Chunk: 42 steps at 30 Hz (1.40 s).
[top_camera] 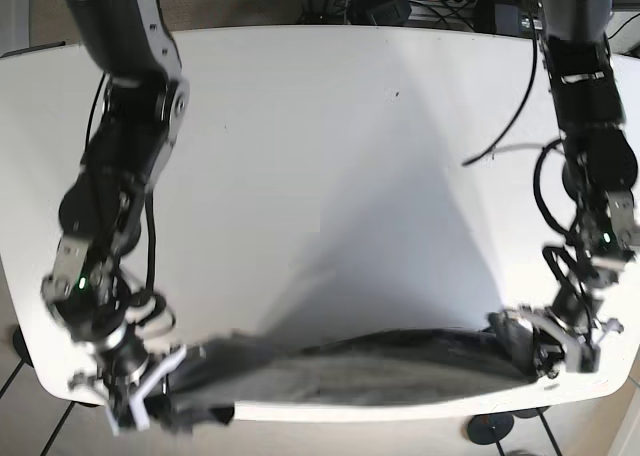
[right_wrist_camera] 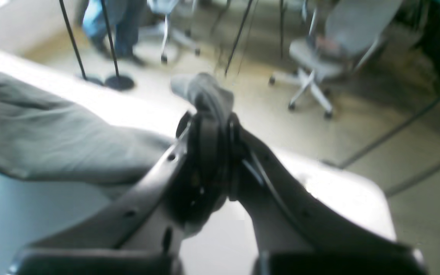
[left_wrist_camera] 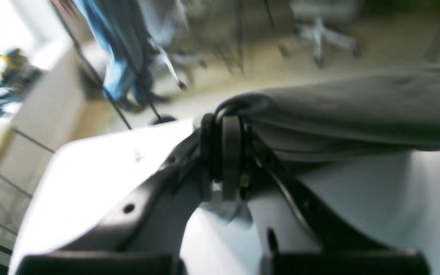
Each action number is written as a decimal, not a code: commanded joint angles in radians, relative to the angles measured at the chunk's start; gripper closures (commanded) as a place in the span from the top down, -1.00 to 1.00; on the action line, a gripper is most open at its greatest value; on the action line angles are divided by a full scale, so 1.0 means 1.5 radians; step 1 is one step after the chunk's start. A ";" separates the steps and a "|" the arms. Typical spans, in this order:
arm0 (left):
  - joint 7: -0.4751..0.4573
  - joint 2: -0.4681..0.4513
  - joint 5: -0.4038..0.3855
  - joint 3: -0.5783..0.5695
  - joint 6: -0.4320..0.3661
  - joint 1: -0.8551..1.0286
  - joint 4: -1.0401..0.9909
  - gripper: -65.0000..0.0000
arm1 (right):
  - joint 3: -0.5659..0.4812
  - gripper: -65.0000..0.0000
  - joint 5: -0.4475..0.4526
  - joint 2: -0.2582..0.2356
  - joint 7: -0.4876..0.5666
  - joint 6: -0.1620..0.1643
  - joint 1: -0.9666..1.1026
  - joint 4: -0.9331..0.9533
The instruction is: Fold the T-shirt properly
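The left gripper (left_wrist_camera: 227, 126) is clamped tight on a bunched corner of the grey T-shirt (top_camera: 370, 371) — its jaws show no gap. The right gripper (right_wrist_camera: 210, 114) is pinched closed the same way on the shirt's other end, a tuft of cloth poking up past its tips. Between them the shirt hangs stretched in a long sagging band along the near edge of the white table (top_camera: 330, 156) — high above the surface, slightly blurred.
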<state>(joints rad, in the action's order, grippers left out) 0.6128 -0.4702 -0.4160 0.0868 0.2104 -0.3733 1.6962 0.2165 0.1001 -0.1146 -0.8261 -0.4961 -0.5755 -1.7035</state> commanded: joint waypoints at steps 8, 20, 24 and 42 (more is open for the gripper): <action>-0.022 0.053 0.001 0.082 0.022 0.378 0.157 -1.00 | 0.141 -0.94 0.008 0.007 0.023 -0.003 0.354 -0.088; -0.022 0.080 0.000 0.162 0.022 0.626 0.199 -1.00 | 0.274 -0.94 0.250 0.026 0.018 0.003 0.599 -0.093; -0.022 0.122 0.002 0.228 0.063 0.664 0.199 -1.00 | 0.277 -0.94 0.259 0.026 0.019 0.003 0.630 -0.093; -0.017 0.128 0.001 0.245 0.103 0.515 0.196 -0.06 | 0.118 0.75 0.072 0.019 0.021 0.004 0.397 0.002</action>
<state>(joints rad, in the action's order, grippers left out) 0.6071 -0.2676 -0.4061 0.4484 0.3637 0.3946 1.9759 0.3870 0.2020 -0.0723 -0.8154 -0.4950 0.0303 -1.6810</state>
